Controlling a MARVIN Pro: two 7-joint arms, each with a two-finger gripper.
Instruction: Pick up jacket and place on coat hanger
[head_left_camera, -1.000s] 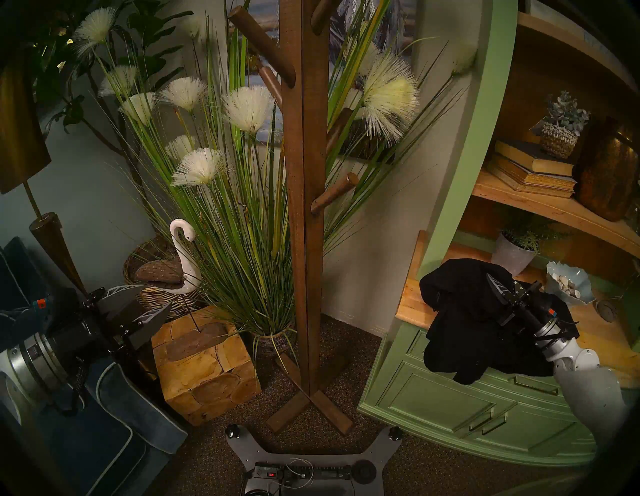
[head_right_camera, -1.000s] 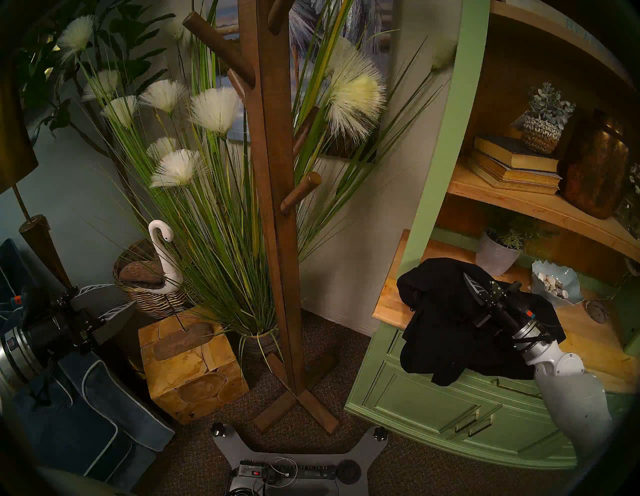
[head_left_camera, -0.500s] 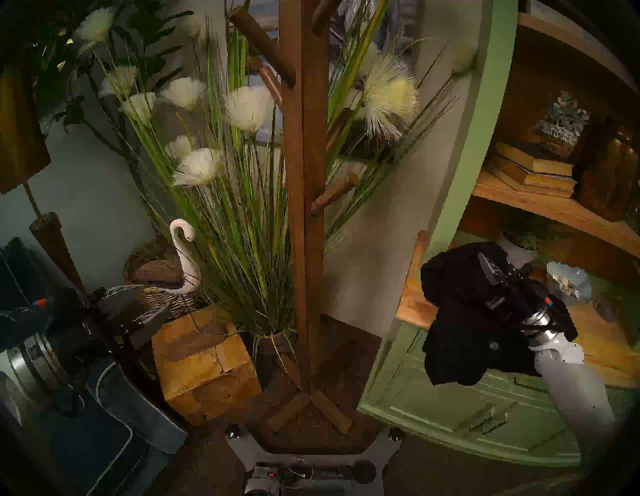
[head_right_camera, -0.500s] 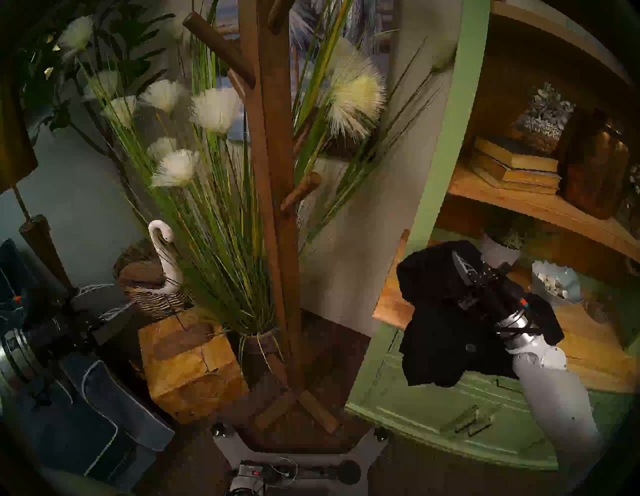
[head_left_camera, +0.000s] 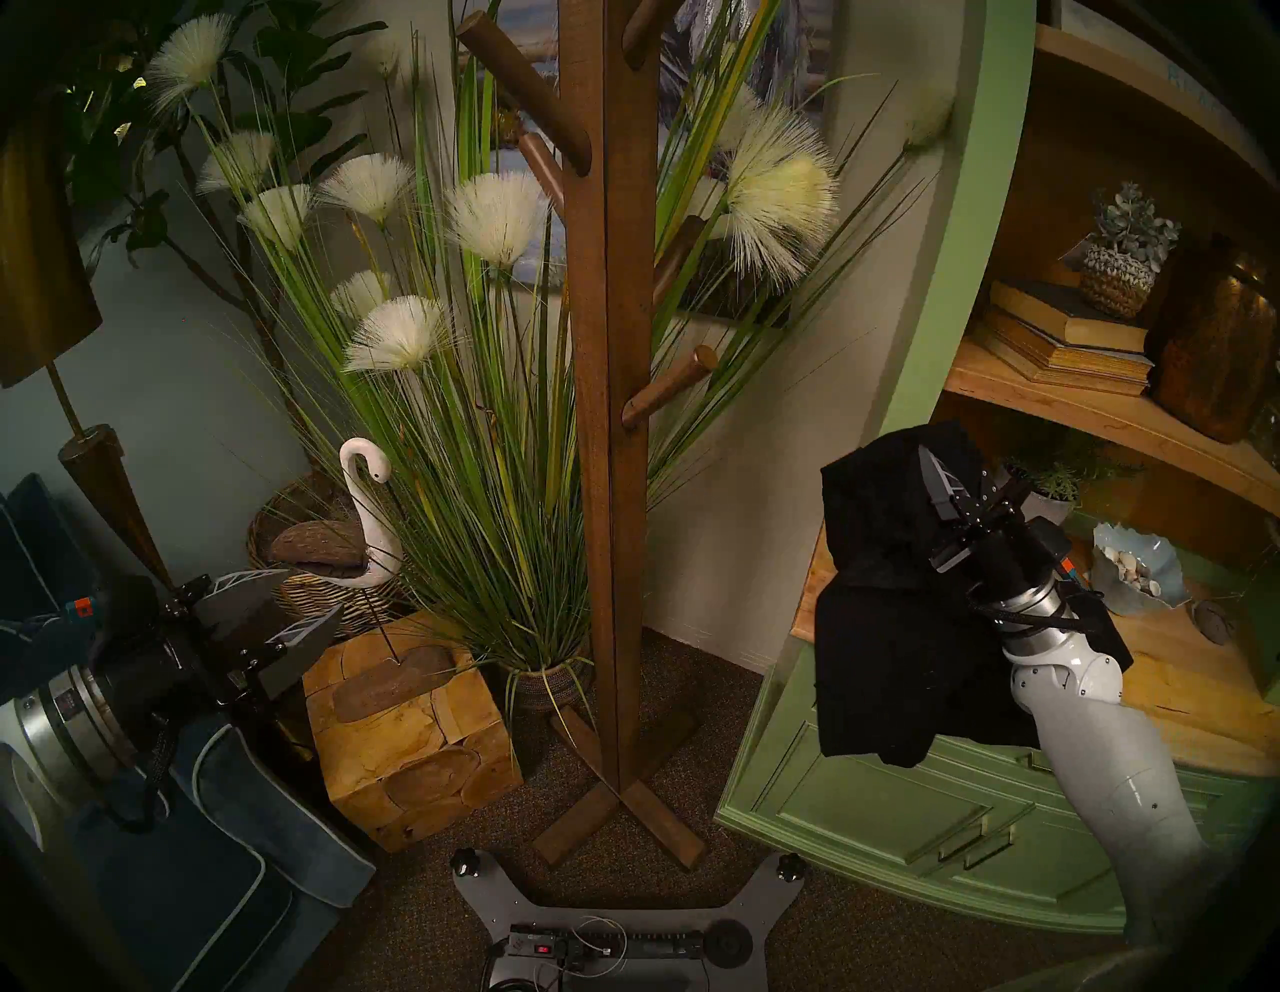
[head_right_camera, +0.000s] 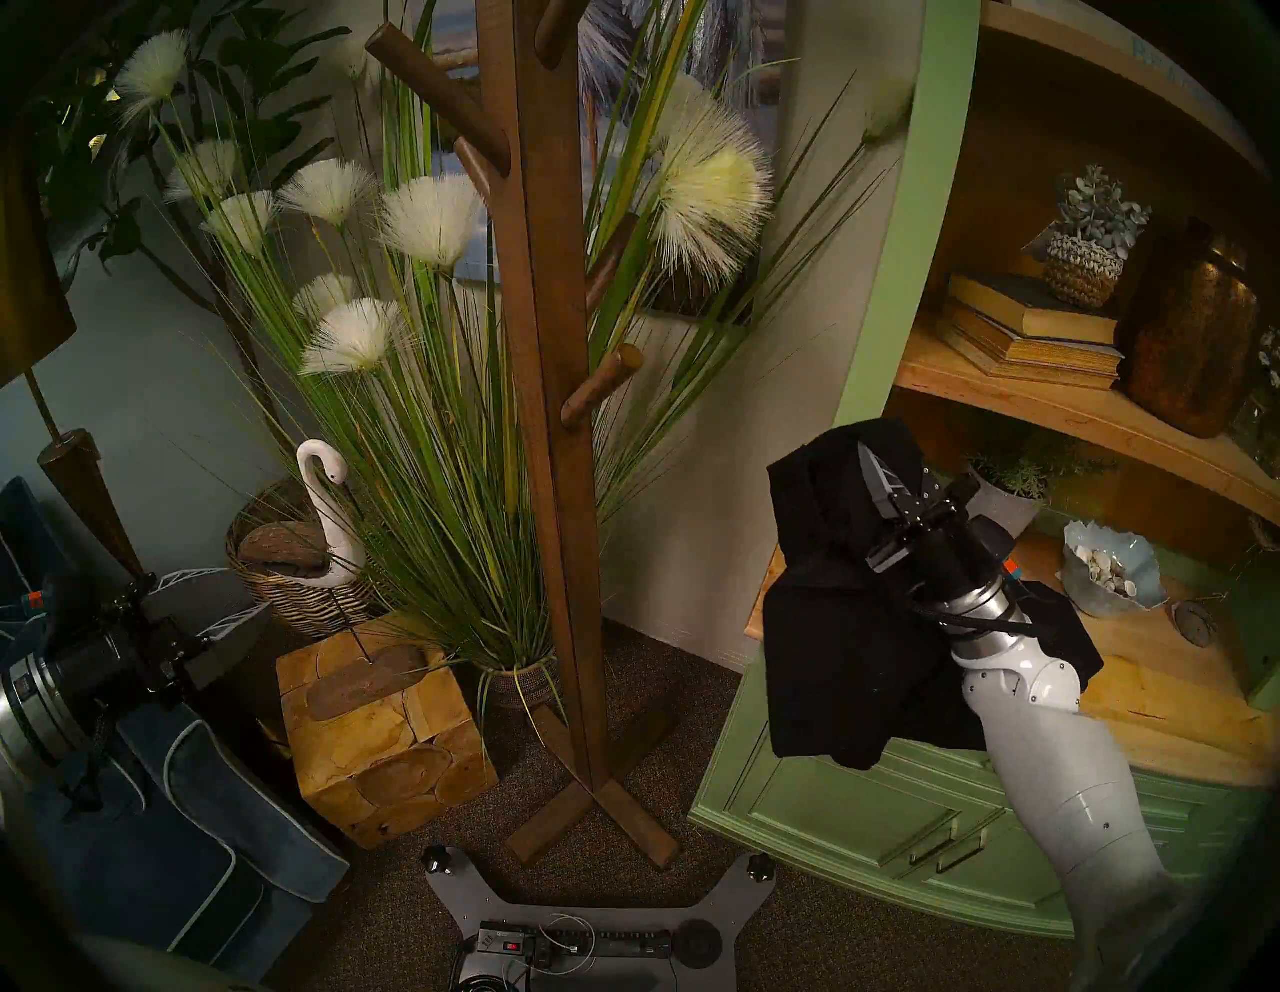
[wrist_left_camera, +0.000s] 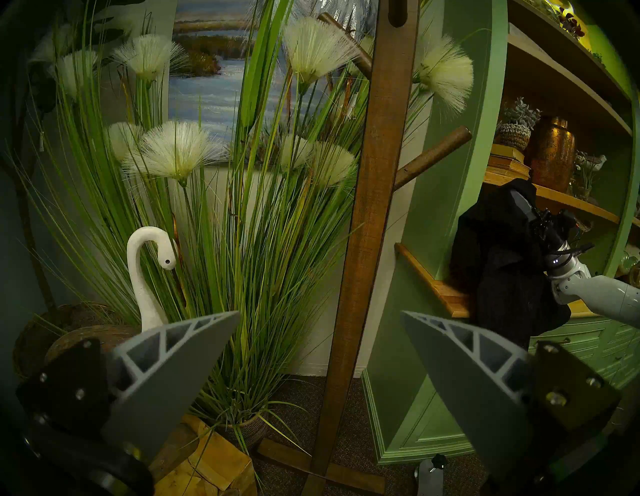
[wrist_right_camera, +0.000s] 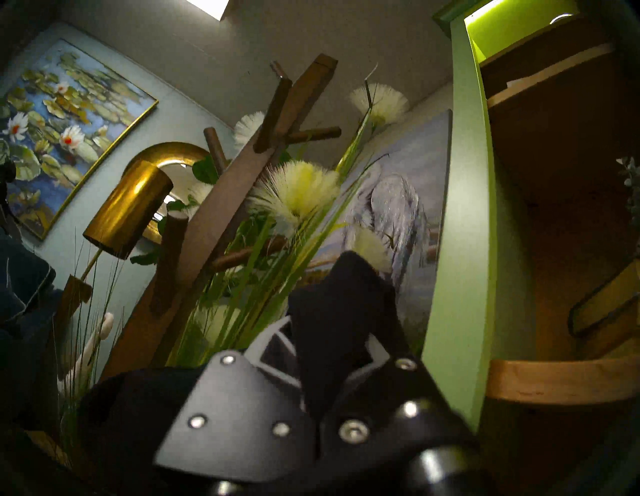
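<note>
The black jacket (head_left_camera: 893, 609) hangs bunched from my right gripper (head_left_camera: 925, 457), which is shut on its upper fabric, with the rest still lying on the cabinet's wooden counter (head_left_camera: 1205, 686). It also shows in the head right view (head_right_camera: 838, 623), the left wrist view (wrist_left_camera: 498, 270) and the right wrist view (wrist_right_camera: 339, 304). The brown wooden coat stand (head_left_camera: 609, 415) stands left of it, with a low peg (head_left_camera: 668, 384) pointing toward the jacket. My left gripper (head_left_camera: 315, 596) is open and empty at the far left, also seen in the left wrist view (wrist_left_camera: 320, 315).
A green shelf cabinet (head_left_camera: 921, 810) with books, pots and a shell bowl (head_left_camera: 1136, 564) fills the right. A potted grass plant (head_left_camera: 485, 415) stands behind the stand. A wooden block (head_left_camera: 415, 727) with a swan figure (head_left_camera: 367, 512), a basket and a blue cushion (head_left_camera: 228, 831) are at the left.
My right gripper has risen and moved a little left with the jacket, lifting its upper part while the rest still lies on the counter. The left arm has not moved.
</note>
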